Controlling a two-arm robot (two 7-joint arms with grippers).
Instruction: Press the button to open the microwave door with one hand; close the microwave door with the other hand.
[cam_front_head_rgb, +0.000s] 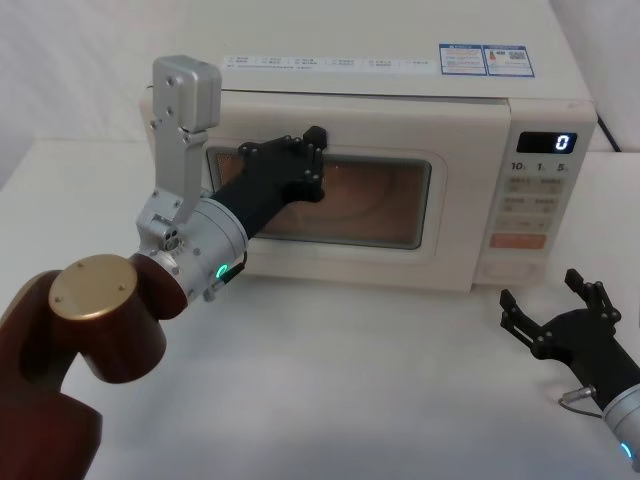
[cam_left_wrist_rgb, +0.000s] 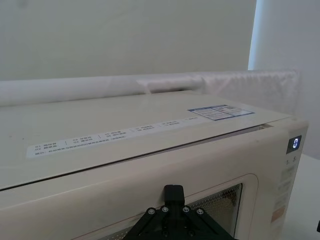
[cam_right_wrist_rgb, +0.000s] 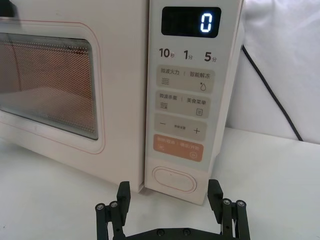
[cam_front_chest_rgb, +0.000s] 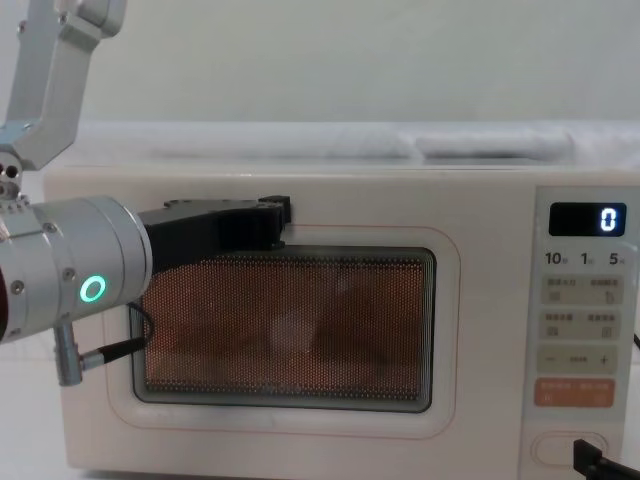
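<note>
cream-white microwave door with lit window sits mid-frame, nearly shut; the black left gripper presses its upper edge, finger spread unclear. the black right gripper, open and empty, hovers just before the cream pill-shaped button, lower right.

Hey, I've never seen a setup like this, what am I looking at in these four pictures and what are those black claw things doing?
This is a two-armed robot facing a cream microwave on a white table. One picture looks down from its head, one looks across from its chest, and one comes from each wrist. The black claws are its hands. The left gripper is up against the microwave door, at the top of the glass window; the door looks shut or nearly so. The right gripper hovers low over the table with fingers spread, holding nothing, in front of the control panel. Its wrist camera shows the button at the panel's bottom, below the orange key.
</note>
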